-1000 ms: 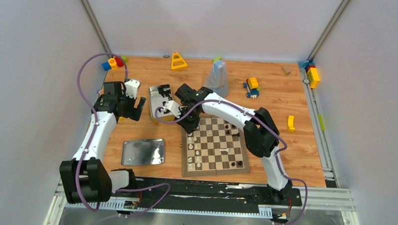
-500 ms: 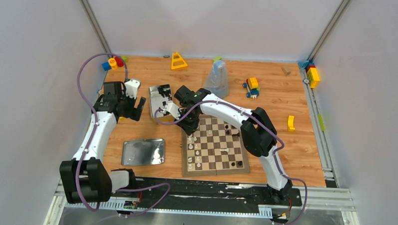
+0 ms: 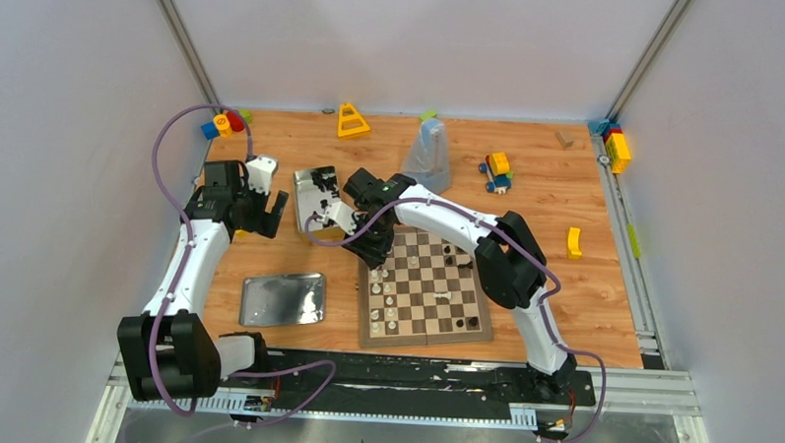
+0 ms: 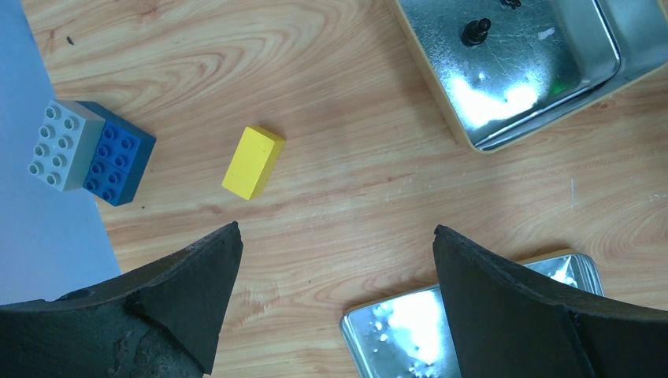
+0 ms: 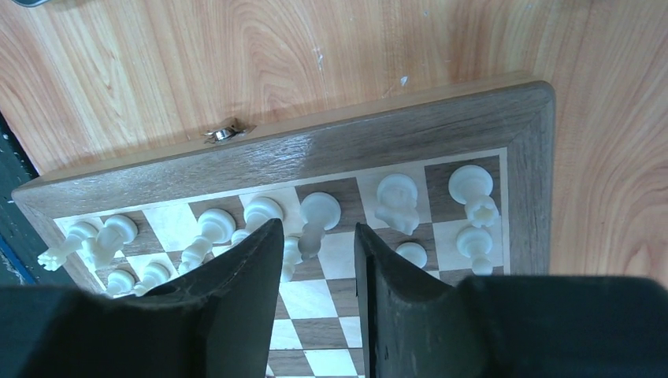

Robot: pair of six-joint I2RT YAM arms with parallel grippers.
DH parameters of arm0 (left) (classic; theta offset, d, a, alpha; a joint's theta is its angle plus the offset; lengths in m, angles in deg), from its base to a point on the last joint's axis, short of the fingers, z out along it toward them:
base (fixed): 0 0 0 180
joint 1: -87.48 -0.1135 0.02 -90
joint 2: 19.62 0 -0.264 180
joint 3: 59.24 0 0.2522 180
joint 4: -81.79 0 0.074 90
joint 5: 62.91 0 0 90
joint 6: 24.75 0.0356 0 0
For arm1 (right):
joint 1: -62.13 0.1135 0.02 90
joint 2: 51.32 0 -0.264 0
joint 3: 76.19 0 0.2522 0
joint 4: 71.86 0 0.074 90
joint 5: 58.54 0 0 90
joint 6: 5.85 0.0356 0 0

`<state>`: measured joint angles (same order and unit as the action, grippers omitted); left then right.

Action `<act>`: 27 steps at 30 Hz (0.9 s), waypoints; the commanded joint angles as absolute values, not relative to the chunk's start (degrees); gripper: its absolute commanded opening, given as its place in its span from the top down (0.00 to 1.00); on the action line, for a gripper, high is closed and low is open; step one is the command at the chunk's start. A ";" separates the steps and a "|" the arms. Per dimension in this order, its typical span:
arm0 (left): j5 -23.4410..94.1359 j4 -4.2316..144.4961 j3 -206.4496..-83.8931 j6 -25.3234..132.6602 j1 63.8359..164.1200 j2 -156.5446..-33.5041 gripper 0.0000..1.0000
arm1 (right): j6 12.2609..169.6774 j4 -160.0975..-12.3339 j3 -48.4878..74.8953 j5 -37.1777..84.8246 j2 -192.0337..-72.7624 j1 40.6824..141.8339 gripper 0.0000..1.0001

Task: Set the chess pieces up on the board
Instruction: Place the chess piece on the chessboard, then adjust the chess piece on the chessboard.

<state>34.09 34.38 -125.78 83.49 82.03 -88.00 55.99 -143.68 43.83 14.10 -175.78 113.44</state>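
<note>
Chess pieces in cream stand in two short rows on the board, directly under and just ahead of the right pincer. One round-headed cream piece stands upright exactly between its two dark fingertips, with a thin strip of board showing on either side, so the jaws are only narrowly parted and grip nothing. More cream pieces line up to both sides of the fingers along the board's brown border, and the checkered squares run back beneath the pincer's body. From above, the right pincer hangs over the board's far left corner, with a few dark pieces on the squares off to its right. The left pincer is spread wide and holds nothing, over bare wooden table well apart from the board. Ahead of it to the right lies a shiny metal tin with several black pieces inside. A flat metal lid lies under its right finger, and a yellow block and a grey-and-blue block sit ahead to its left.
</note>
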 commanded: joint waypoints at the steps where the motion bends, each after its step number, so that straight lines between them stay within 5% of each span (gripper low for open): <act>1: 34.97 34.81 -126.94 83.11 81.30 -87.90 0.02 | 56.47 -143.54 46.34 15.86 -170.49 113.63 0.60; 15: 35.32 34.67 -127.05 83.10 81.41 -88.06 0.02 | 57.25 -139.03 33.43 15.59 -158.40 108.72 0.58; 27: 35.51 34.37 -127.14 83.08 81.36 -88.08 0.02 | 57.24 -133.70 26.94 9.44 -161.53 108.71 0.59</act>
